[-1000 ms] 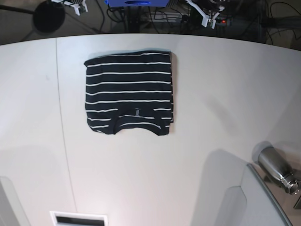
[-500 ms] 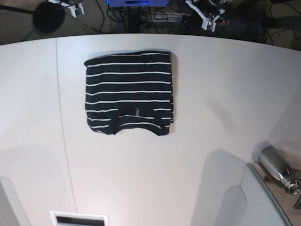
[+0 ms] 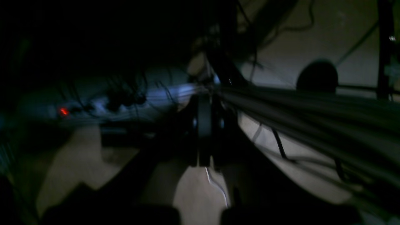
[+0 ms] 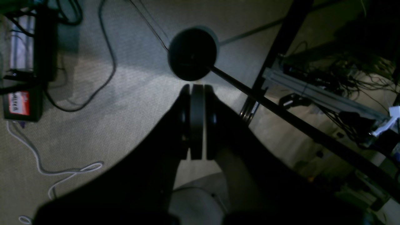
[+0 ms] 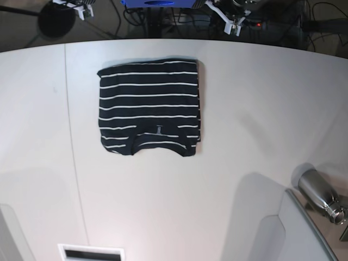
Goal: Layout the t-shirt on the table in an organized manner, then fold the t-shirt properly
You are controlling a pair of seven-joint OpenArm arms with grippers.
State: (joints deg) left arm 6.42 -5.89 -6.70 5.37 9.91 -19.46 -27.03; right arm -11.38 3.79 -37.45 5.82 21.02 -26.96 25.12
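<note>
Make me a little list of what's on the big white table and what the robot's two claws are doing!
shirt: dark navy t-shirt with thin white stripes, folded into a neat rectangle, collar toward the near edge
surface: smooth white table, shirt lying flat on its far half
bottle: shiny metal bottle lying at the near right corner
left gripper: left gripper shut, holding nothing, off the table
right gripper: right gripper shut, holding nothing, above the floor
task stage: shirt looks folded
</note>
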